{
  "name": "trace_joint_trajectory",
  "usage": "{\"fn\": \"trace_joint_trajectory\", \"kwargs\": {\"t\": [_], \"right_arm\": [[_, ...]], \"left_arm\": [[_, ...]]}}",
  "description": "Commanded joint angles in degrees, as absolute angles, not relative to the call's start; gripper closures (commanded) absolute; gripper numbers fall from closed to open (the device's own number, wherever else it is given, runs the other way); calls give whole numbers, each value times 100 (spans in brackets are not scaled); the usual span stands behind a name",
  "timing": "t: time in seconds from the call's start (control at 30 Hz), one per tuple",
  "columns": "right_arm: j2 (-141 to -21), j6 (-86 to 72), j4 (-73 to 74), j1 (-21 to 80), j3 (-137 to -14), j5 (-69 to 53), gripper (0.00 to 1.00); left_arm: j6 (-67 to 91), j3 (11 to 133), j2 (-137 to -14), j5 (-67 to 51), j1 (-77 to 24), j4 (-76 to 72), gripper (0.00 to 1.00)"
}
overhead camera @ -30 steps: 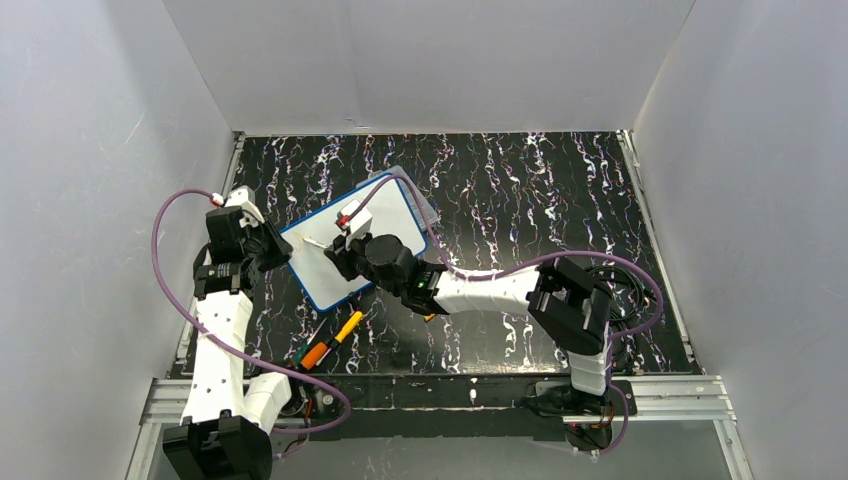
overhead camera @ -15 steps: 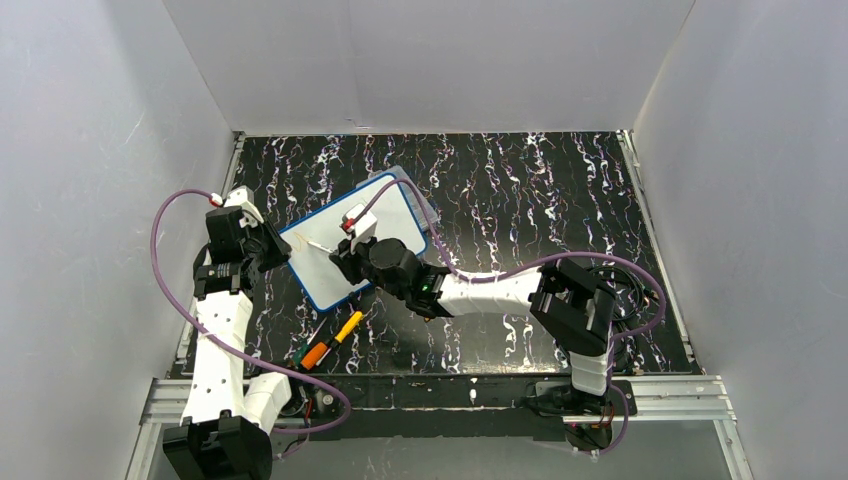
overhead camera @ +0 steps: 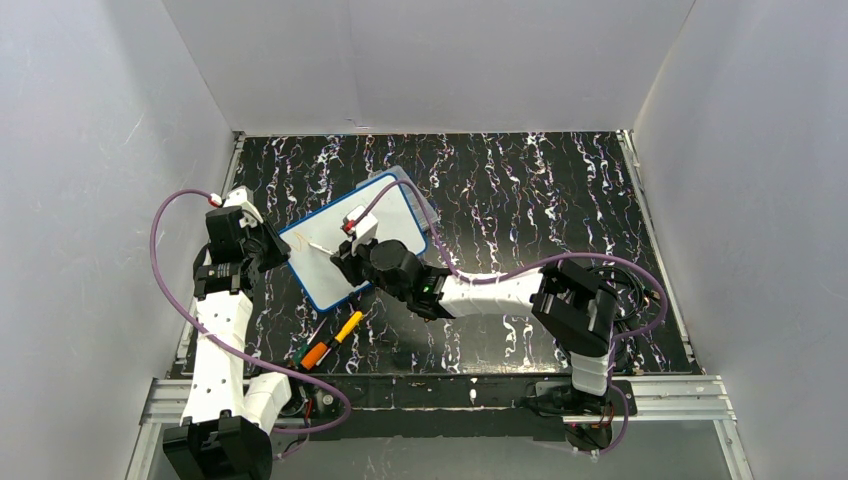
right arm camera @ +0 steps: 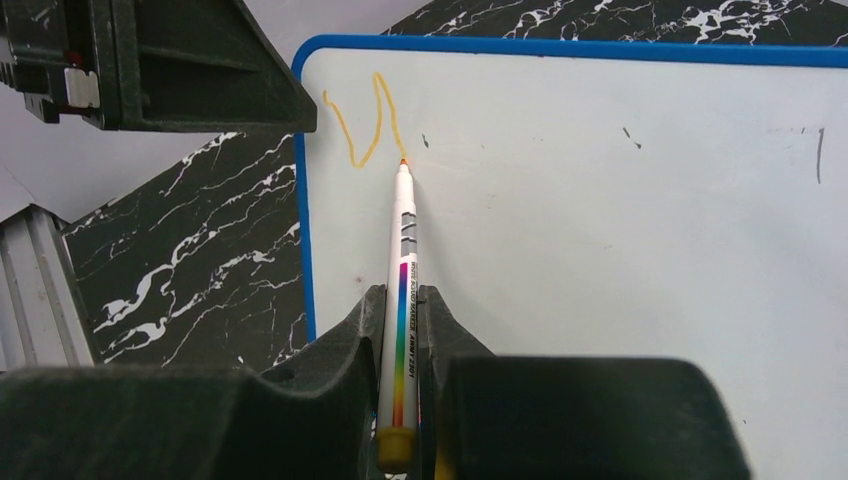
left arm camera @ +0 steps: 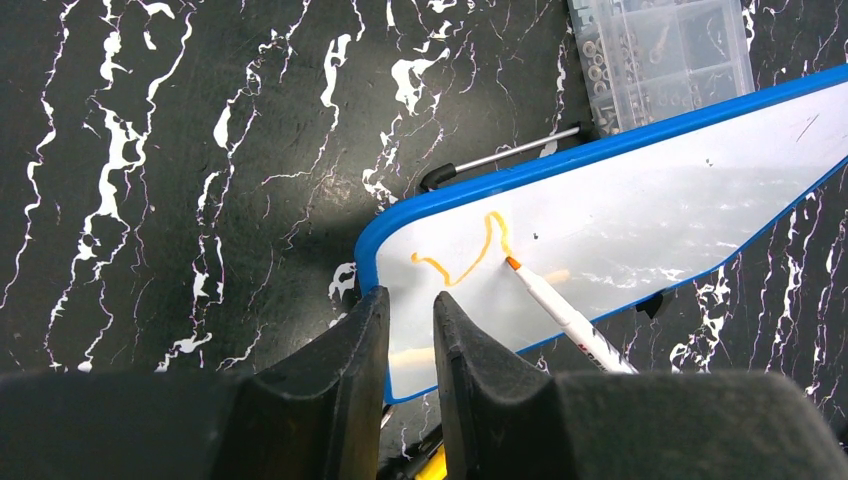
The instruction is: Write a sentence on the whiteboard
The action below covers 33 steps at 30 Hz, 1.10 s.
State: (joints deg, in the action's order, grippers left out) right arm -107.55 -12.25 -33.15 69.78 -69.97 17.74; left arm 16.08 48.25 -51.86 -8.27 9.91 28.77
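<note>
Looking along the edges first, we find the whiteboard [overhead camera: 312, 268] lying slantwise on the left half of the bench [overhead camera: 530, 190]. Its far corner rests over the clear box [left arm camera: 660, 50], and the bench's black, white-veined top stretches on to the right edge. The left gripper [left arm camera: 411, 300] sits at the board's left corner with its jaws narrow; whether they pinch it we cannot tell. The right gripper [right arm camera: 401, 298] is clamped on a slim white marker [right arm camera: 404, 235] with a rainbow stripe, its orange tip touching the board. The board is smooth, glossy white, with a thin blue rim and rounded corners. The sentence [right arm camera: 362, 125] is one wavy orange stroke near that left corner. Orange- and yellow-handled screwdrivers lie by the bench's near edge.
</note>
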Motion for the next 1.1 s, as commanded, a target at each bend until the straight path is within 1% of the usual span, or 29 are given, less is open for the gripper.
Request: {"fn": "trace_joint_trajectory", "kwargs": {"t": [0.0,0.47,1.07], "right_arm": [[-10468,-1222,-3398,7013,-6893,1937,99],[-10512,-1206,-3583,7022,-6933,2190,99],[-10746,-980,-3665,7021,-7368,2405,99]], "left_arm": [[1579,4896,-5086,-773,1002,2936,78],[1586,4902,-5098,-804,1008,2918,78],[1591,4896,-5091,-853,1004,2918,78]]}}
